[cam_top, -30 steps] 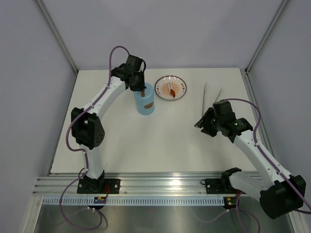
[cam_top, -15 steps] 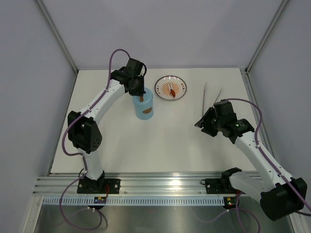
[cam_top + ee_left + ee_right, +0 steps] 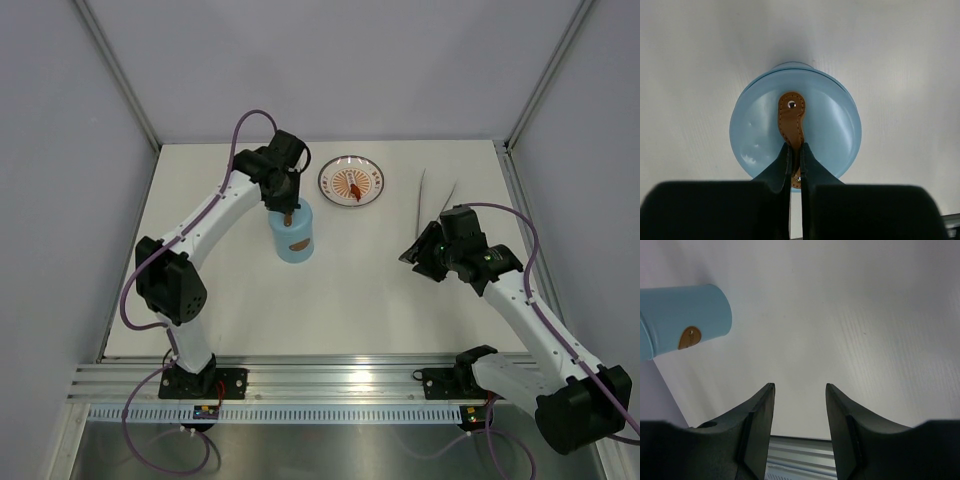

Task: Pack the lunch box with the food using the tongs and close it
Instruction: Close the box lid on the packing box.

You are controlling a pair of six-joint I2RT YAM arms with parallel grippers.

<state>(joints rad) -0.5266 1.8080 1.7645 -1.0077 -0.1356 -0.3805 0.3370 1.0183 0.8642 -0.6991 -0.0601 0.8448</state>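
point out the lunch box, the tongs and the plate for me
lunch box (image 3: 284,248), top external view, on its light-blue side wall
tongs (image 3: 422,195), top external view, midway along the metal arm nearer the plate
plate (image 3: 324,181), top external view, on its red patterned rim

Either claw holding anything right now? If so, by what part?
Left claw is pinched on the brown strap atop the lunch box lid. Right claw is open, holding nothing.
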